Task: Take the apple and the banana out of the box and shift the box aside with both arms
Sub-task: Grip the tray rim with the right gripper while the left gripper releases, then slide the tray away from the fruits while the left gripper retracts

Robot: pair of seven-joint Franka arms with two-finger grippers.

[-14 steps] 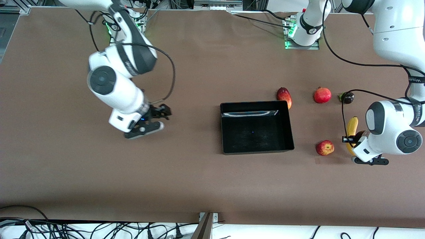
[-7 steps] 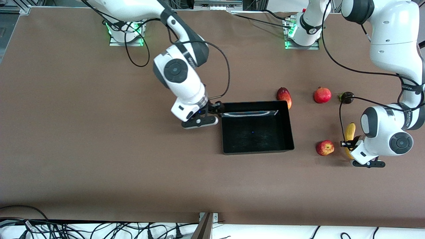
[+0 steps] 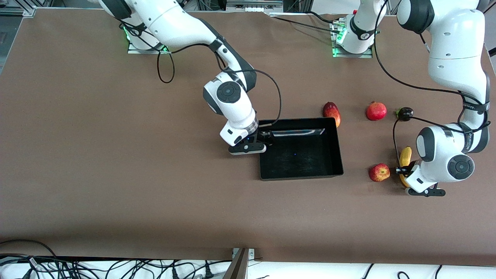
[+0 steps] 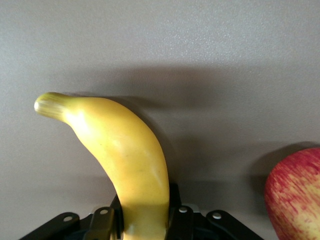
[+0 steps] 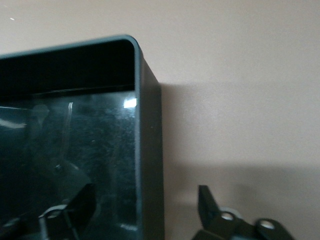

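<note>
we logged: right gripper (image 3: pixel 262 140) parted astride box (image 3: pixel 338 144) wall, needing square seating; left gripper (image 3: pixel 405 170) clenched on banana (image 3: pixel 405 155).

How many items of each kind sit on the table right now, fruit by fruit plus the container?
apple: 1
banana: 1
mango-like fruit: 1
pomegranate: 1
small dark fruit: 1
box: 1
Total: 6
</note>
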